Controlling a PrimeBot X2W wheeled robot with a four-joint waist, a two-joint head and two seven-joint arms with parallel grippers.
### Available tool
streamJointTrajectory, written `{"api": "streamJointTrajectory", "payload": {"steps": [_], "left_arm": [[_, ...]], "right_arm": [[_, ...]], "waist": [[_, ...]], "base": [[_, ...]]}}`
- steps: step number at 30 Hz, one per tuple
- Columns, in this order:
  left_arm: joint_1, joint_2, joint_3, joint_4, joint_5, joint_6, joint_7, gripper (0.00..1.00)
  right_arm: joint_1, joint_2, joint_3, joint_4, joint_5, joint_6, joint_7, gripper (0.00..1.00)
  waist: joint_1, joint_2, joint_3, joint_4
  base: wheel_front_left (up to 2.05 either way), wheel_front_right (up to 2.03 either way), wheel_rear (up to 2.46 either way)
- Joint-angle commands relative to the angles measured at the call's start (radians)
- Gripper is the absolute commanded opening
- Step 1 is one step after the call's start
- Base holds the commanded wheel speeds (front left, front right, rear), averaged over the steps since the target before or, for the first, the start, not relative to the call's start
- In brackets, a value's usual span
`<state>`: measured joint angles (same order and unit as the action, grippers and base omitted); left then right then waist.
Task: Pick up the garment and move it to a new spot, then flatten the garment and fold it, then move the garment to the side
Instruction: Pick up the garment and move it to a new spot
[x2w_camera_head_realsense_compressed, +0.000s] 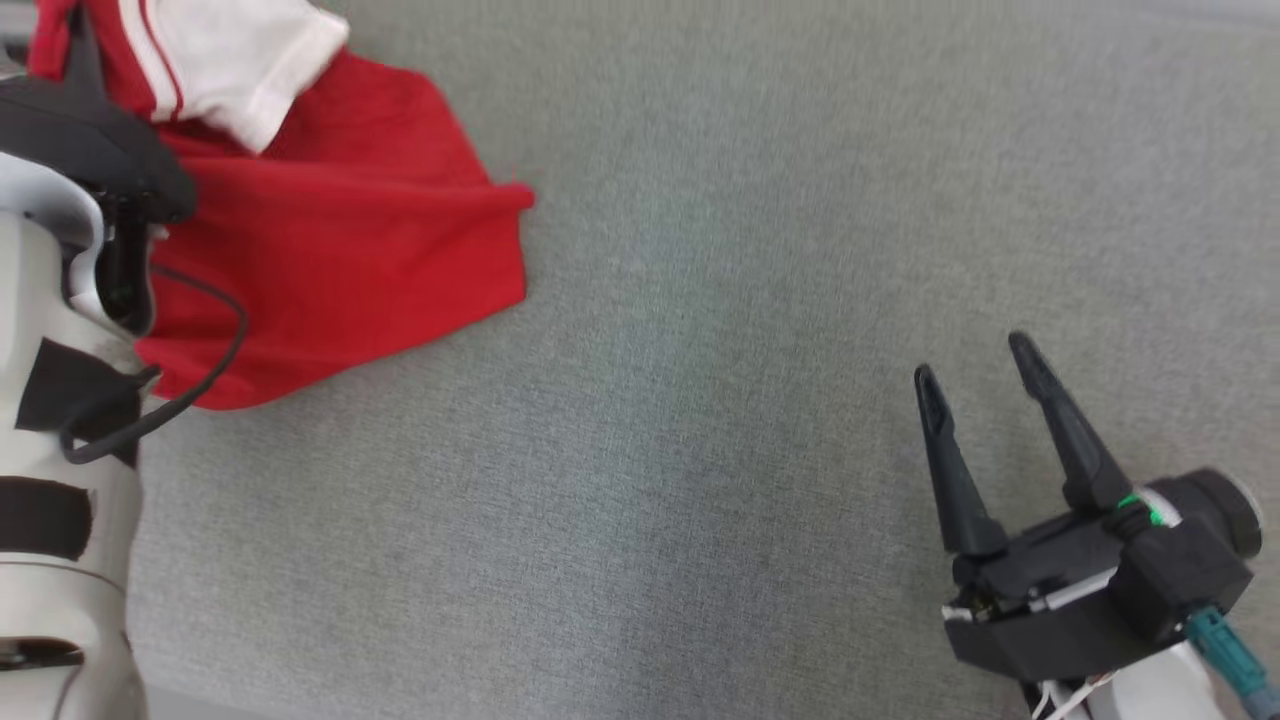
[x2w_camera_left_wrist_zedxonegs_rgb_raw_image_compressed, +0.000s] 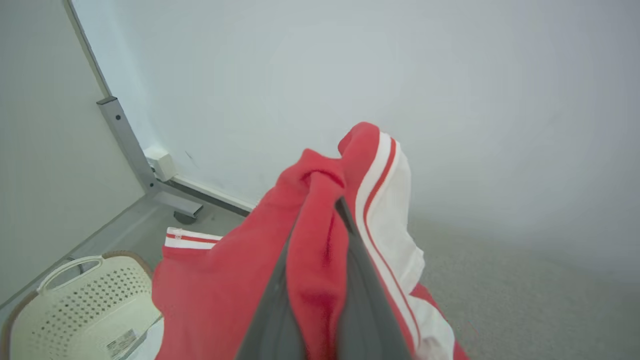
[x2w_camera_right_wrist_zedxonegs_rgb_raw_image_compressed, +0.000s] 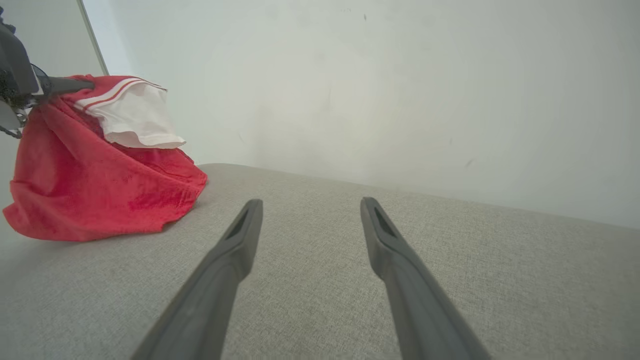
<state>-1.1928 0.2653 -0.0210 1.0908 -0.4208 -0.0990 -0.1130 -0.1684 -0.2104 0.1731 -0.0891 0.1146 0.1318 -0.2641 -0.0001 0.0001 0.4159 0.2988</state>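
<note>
On my left, the pale left forearm (x2w_camera_head_realsense_compressed: 50, 400) rises along the edge of my head view. The left gripper (x2w_camera_left_wrist_zedxonegs_rgb_raw_image_compressed: 322, 215) is clamped shut on a bunched fold of the red-and-white garment (x2w_camera_head_realsense_compressed: 350, 250). The cloth is lifted at that pinch beside the white sleeve, and its lower hem drapes onto the grey fabric surface (x2w_camera_head_realsense_compressed: 700, 450) at the far left. Well apart on my right, the right gripper (x2w_camera_head_realsense_compressed: 972, 358) hangs over bare surface with its fingers spread wide, holding nothing and pointing up and slightly left.

Garment (x2w_camera_head_realsense_compressed: 340, 260) red; sleeve (x2w_camera_head_realsense_compressed: 240, 60) white, thin red stripes. Tabletop (x2w_camera_head_realsense_compressed: 750, 250) grey, woven. Basket (x2w_camera_left_wrist_zedxonegs_rgb_raw_image_compressed: 85, 310) cream, perforated.
</note>
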Motion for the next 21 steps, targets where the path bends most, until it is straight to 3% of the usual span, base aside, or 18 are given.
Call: {"api": "streamJointTrajectory", "payload": {"steps": [1,11,21], "left_arm": [[0.018,-0.008,0.013,-0.024,-0.019,-0.011,-0.046,0.0],[0.093,-0.034,-0.014,-0.215,-0.059,-0.032,-0.134,0.0],[0.202,-0.052,-0.088,-0.487,-0.116,-0.032,-0.012,0.0]], "right_arm": [[0.028,0.014,-0.003,0.004,0.008,-0.002,-0.002,1.0],[0.096,0.079,-0.008,0.011,0.019,-0.002,-0.001,1.0],[0.134,0.116,-0.011,0.006,0.032,-0.002,-0.001,1.0]], "waist": [[0.0001,-0.0001,-0.074,0.002],[0.0001,-0.0001,-0.223,-0.058],[0.0001,-0.0001,-0.318,-0.194]], "base": [[0.0,0.0,0.0],[0.0,0.0,0.0],[0.0,0.0,0.0]]}}
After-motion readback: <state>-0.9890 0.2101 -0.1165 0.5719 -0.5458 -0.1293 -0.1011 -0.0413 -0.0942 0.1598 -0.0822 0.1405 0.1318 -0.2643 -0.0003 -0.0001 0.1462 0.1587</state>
